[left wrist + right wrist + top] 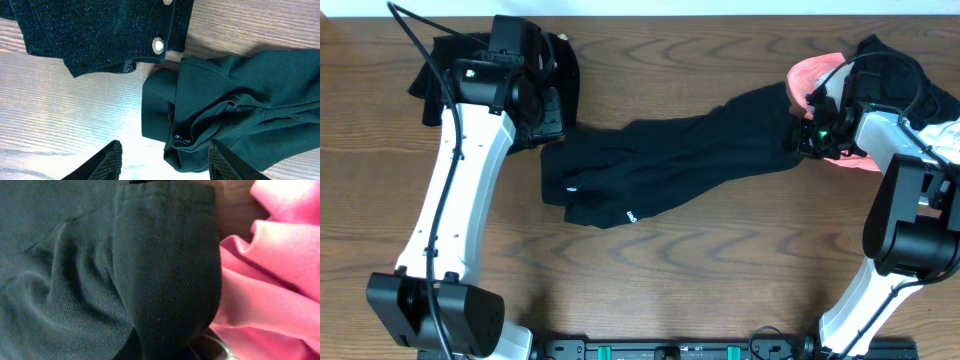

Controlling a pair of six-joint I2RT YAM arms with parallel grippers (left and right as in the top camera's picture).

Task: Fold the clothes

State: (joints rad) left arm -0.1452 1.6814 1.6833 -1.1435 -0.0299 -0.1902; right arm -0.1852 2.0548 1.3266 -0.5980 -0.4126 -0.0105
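A black garment (670, 165) lies stretched across the table's middle, bunched at its left end (215, 110). My left gripper (165, 160) is open, fingers either side of bare wood beside that bunched left end. My right gripper (812, 132) is shut on the garment's right end; the wrist view shows dark mesh fabric (165, 270) folded over and pinched in the jaws (167, 350). The right fingers themselves are mostly hidden by the cloth.
A dark knit piece with a pale button (158, 45) lies folded at the back left (545, 95). A pink garment (820, 75) lies at the back right, also in the right wrist view (270, 290), with more clothes (940, 130) behind it.
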